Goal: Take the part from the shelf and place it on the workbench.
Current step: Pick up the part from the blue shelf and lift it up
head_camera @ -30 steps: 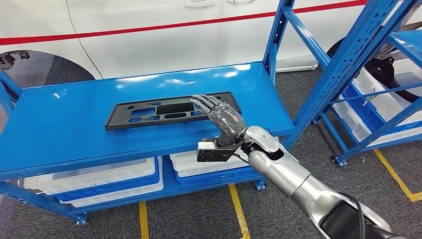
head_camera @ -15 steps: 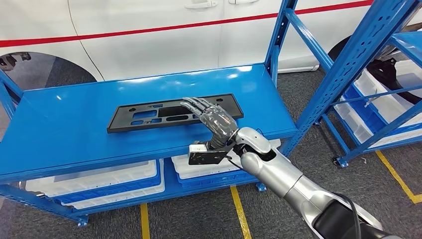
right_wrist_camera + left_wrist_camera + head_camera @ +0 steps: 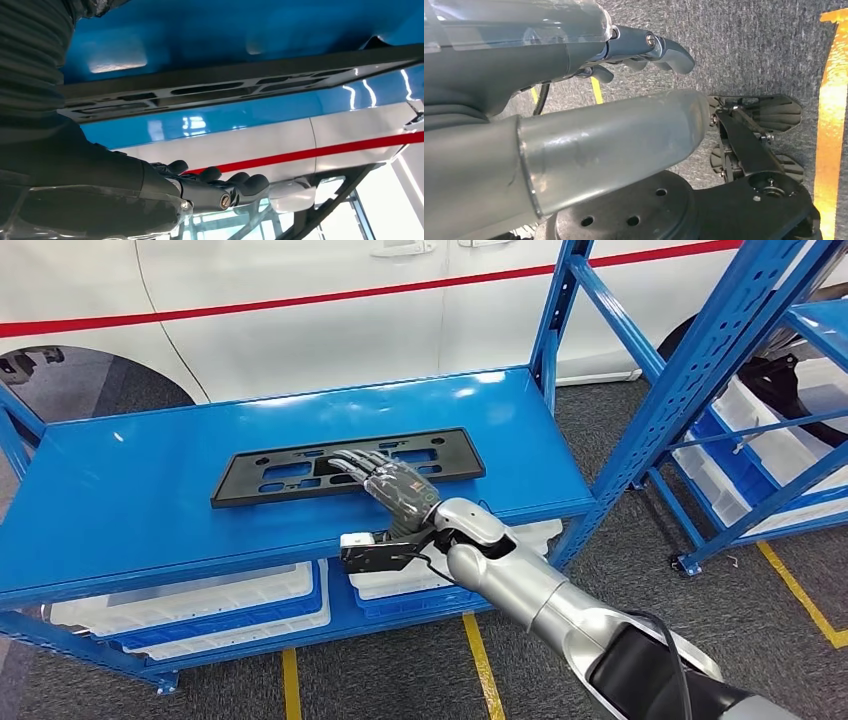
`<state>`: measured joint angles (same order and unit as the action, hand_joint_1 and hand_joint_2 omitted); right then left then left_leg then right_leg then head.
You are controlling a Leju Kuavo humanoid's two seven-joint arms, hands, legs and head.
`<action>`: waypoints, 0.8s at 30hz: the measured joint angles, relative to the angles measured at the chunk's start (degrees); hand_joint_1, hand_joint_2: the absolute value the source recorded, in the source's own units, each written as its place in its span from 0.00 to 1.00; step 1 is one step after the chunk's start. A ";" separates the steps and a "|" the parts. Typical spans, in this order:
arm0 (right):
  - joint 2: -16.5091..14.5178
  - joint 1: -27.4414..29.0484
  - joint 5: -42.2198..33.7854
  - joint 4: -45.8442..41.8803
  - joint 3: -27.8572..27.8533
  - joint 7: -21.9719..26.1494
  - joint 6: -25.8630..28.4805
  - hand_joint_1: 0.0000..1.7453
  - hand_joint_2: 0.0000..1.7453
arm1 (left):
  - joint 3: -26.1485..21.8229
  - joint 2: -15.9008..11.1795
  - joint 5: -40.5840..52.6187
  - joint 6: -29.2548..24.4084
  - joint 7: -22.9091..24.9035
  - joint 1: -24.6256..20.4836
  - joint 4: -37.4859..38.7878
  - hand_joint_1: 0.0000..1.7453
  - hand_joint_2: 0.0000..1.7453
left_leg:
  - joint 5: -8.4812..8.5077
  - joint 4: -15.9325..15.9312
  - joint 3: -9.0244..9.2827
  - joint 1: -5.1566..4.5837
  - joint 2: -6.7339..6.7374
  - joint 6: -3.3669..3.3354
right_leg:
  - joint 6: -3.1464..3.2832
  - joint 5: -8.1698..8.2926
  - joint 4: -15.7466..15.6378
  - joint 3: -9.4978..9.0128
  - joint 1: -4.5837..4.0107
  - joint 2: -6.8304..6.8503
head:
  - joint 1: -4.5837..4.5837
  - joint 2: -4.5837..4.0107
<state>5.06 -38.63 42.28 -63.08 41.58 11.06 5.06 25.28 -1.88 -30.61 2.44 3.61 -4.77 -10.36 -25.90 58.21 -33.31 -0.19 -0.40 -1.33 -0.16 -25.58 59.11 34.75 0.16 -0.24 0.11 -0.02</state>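
Observation:
The part (image 3: 455,458) is a long flat black plate with several cut-outs, lying on the top of the blue shelf (image 3: 130,500). My right hand (image 3: 392,490) reaches in from the shelf's front edge, its fingers stretched out and spread over the middle of the part, holding nothing. In the right wrist view the part (image 3: 225,82) runs across the blue surface, and the right hand's fingertips (image 3: 240,185) stand a little apart from it. My left hand (image 3: 549,100) hangs over the grey floor with nothing in it, thumb apart from the fingers.
White bins (image 3: 200,600) sit on the shelf's lower level. A second blue rack (image 3: 720,360) with white bins stands at the right. Behind the shelf is a white car body with a red stripe (image 3: 300,300). Yellow lines (image 3: 480,660) mark the grey floor.
My right hand has moved left along the part, from its right end to over its middle. The part lies where it was.

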 joint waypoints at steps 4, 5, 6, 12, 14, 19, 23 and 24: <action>-2.62 -2.33 -0.01 4.87 1.12 -0.05 0.01 0.00 1.00 | 0.28 0.00 0.43 0.31 0.36 -0.44 0.00 0.00 0.00 | 0.01 0.01 -0.01 -0.03 -0.01 0.01 | 0.01 0.02 0.00 0.00 0.03 0.03 | -0.01 0.00; -3.24 -2.90 -0.02 6.02 1.34 -0.07 0.09 0.00 1.00 | 0.31 0.00 0.55 0.38 0.46 -0.53 0.00 0.00 0.00 | 0.01 0.02 -0.01 -0.05 0.00 0.01 | 0.00 0.02 0.00 -0.01 0.03 0.02 | -0.01 0.00; -3.88 -3.49 -0.02 7.23 1.53 -0.09 0.28 0.00 1.00 | 0.34 0.00 0.66 0.44 0.60 -0.62 0.00 0.00 0.00 | 0.01 0.03 -0.01 -0.05 0.00 0.01 | 0.00 0.03 0.00 -0.01 0.03 0.02 | -0.01 0.00; -7.75 -6.99 0.34 14.59 2.05 -0.32 3.16 0.00 1.00 | 0.86 0.00 1.21 0.60 1.00 -1.18 0.00 0.00 0.00 | 0.01 0.11 -0.03 -0.11 0.00 0.00 | -0.01 0.04 0.00 -0.02 0.05 0.02 | 0.00 0.00; -8.87 -8.08 0.96 16.99 2.11 -0.93 4.91 0.00 1.00 | 1.04 0.00 1.22 0.64 0.92 -1.37 0.00 0.00 0.00 | 0.01 0.13 -0.05 -0.11 -0.01 0.00 | -0.02 0.04 0.00 -0.02 0.06 0.03 | 0.00 0.00; -10.88 -10.73 3.33 23.28 2.17 -2.93 9.87 0.00 1.00 | 1.24 0.00 1.20 1.11 0.84 -1.76 0.00 0.00 0.00 | 0.01 0.15 -0.05 -0.13 -0.01 0.00 | -0.03 0.05 0.00 -0.02 0.07 0.03 | 0.00 0.00; -11.62 -11.92 6.17 27.85 2.17 -4.83 14.03 0.00 1.00 | 1.25 0.00 1.23 1.63 0.48 -2.01 0.00 0.00 0.00 | 0.00 0.17 -0.05 -0.13 -0.01 0.00 | -0.03 0.05 0.00 -0.02 0.08 0.04 | 0.00 0.00; -11.66 -12.14 6.92 28.92 2.17 -5.43 14.93 0.00 1.00 | 1.25 0.00 1.23 1.67 0.38 -2.08 0.00 0.00 0.00 | 0.00 0.17 -0.05 -0.13 -0.01 0.00 | -0.04 0.05 -0.01 -0.02 0.08 0.04 | 0.00 0.00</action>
<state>-6.61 -50.77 49.19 -34.16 43.74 5.64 19.99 26.53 -1.88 -29.38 4.11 3.99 -6.84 -10.36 -25.89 58.38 -33.36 -0.32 -0.41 -1.34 -0.20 -25.53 59.11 34.73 0.24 -0.20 0.11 -0.02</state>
